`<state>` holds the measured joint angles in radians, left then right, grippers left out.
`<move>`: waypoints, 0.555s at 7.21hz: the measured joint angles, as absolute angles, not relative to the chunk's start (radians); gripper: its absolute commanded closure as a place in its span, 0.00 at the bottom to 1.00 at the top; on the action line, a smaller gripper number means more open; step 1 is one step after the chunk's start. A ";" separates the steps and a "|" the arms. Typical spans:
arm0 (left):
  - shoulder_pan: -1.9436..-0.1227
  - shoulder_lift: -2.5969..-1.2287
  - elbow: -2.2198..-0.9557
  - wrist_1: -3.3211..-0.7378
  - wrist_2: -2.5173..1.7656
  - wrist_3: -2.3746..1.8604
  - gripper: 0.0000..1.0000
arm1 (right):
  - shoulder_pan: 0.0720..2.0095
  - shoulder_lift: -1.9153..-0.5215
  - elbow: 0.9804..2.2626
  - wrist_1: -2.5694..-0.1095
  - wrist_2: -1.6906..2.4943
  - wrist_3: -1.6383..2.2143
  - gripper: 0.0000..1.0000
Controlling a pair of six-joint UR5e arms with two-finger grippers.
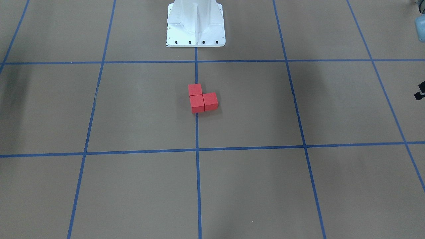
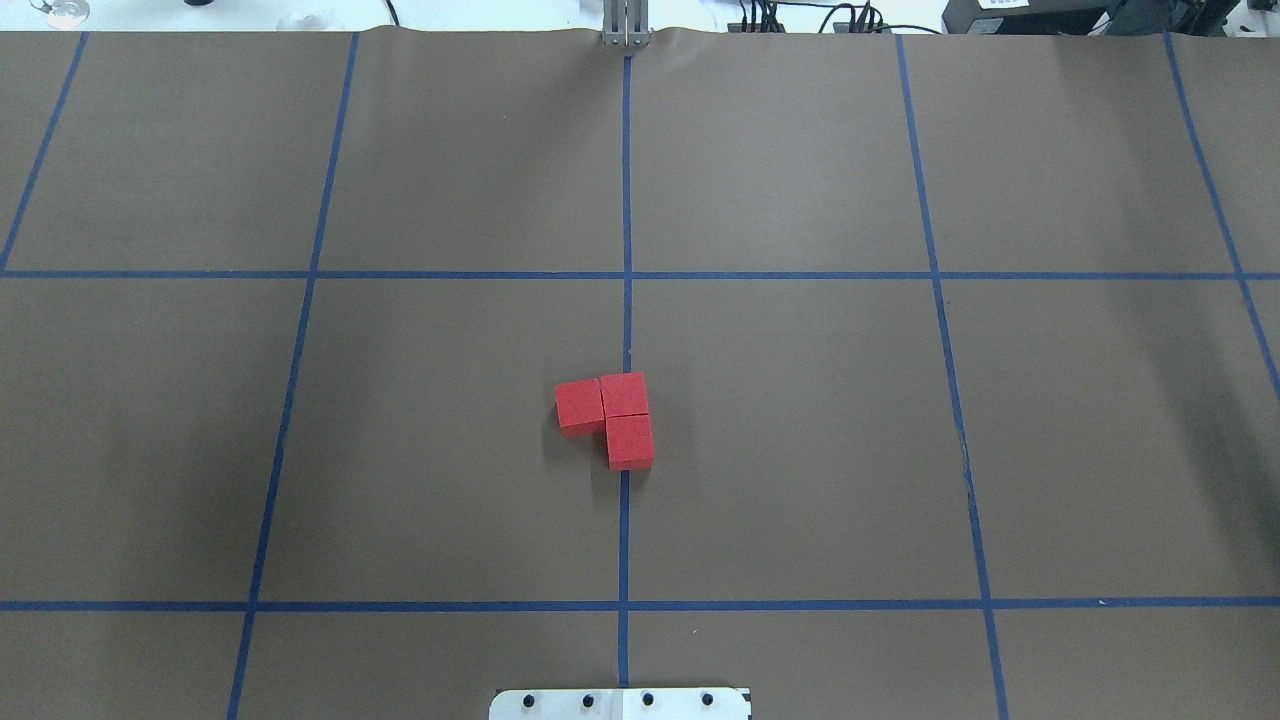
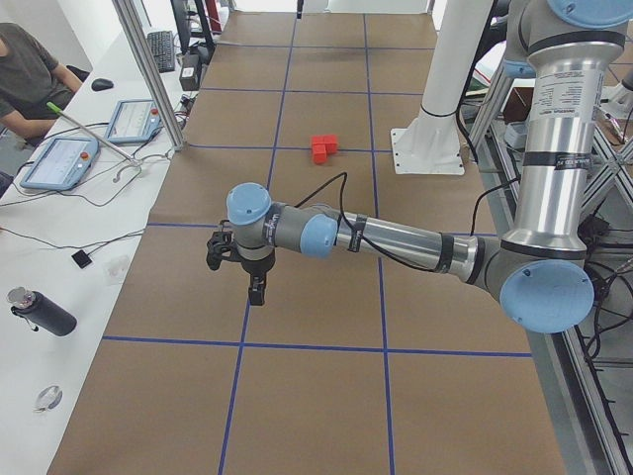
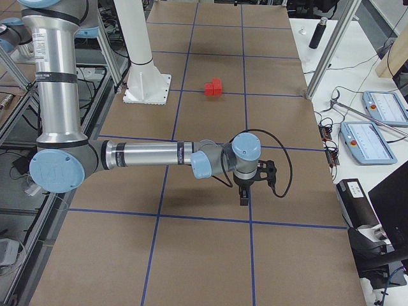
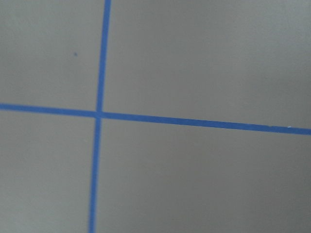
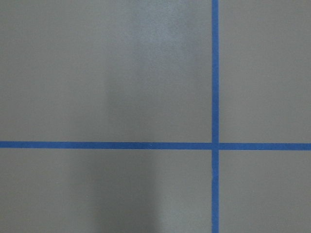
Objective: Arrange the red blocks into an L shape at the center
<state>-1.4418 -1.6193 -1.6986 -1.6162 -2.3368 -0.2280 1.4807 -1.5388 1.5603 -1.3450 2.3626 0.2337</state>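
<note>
We see the three red blocks (image 2: 610,415) sitting straight out in front of the white robot base (image 1: 196,30), well apart from it, on the blue tape line (image 2: 626,330) that runs out from the base. They form an L: the corner block is the one farthest from the base, one block is touching it on the side nearer the base, and one is touching it toward the base's left side. Faces meet, with the side block slightly skewed. We judge the task done or nearly so.

Handling, as we judge it:
- Small matte cubes, probably light and rigid, not fragile.
- The matte faces should grip fine, with low slip risk.
- Take one by two opposite free side faces from above. The corner block has only two adjacent free faces, so nudge it rather than pinch it.
- Light blocks shift easily, and a bump would break the L.

The left gripper (image 3: 255,287) hangs over the table far out to the base's left, and the right gripper (image 4: 244,194) far out to its right. Both show only in side views, with the fingers wide open. Both wrist cameras show only bare surface and tape.
</note>
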 measured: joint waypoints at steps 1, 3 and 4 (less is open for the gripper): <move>-1.461 -1.622 -1.688 -1.612 -2.338 -0.205 0.00 | 1.486 -1.530 1.547 -1.343 2.357 0.223 0.00; -1.516 -1.624 -1.626 -1.625 -2.368 -0.165 0.00 | 1.488 -1.527 1.541 -1.336 2.340 0.214 0.00; -1.533 -1.624 -1.601 -1.636 -2.390 -0.126 0.00 | 1.488 -1.529 1.538 -1.335 2.338 0.212 0.00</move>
